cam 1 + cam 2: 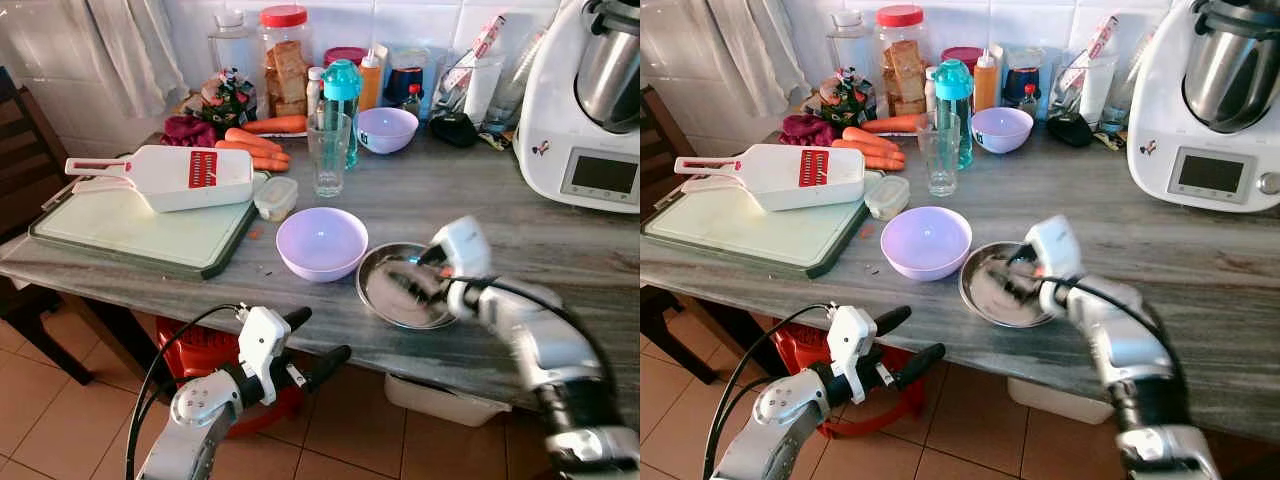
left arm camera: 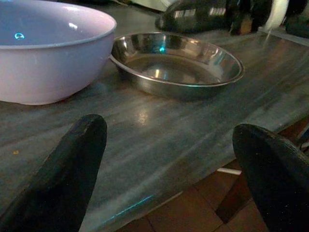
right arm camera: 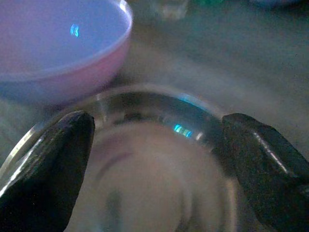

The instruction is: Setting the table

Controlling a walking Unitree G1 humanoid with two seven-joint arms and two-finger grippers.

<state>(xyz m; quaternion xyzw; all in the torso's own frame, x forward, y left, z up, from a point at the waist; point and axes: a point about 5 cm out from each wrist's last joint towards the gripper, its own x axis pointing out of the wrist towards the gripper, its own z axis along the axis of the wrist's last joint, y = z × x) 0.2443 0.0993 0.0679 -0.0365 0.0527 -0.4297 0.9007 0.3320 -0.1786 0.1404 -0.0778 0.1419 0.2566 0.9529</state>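
Note:
A shallow steel dish (image 1: pixel 385 305) sits near the front edge of the grey counter (image 1: pixel 560 250). A lilac bowl (image 1: pixel 322 242) stands just to its left. My right gripper (image 1: pixel 402 282) hovers low over the dish, blurred by motion. In the right wrist view its fingers (image 3: pixel 43 169) are spread wide above the dish's (image 3: pixel 159 159) inside, open, with nothing between them. My left gripper (image 1: pixel 322 335) is open at the front edge of the counter, just above its top. It points toward the dish (image 2: pixel 178 63) and the lilac bowl (image 2: pixel 48 53).
A green cutting board (image 1: pixel 120 235) with a white slicer (image 1: pixel 190 177) lies at the left. A glass (image 1: pixel 328 152), a small lidded tub (image 1: pixel 275 197), carrots (image 1: pixel 255 145), a second lilac bowl (image 1: pixel 387 128) and jars fill the back. A white kitchen machine (image 1: pixel 590 100) stands right; a red bin (image 1: pixel 200 350) sits under the counter.

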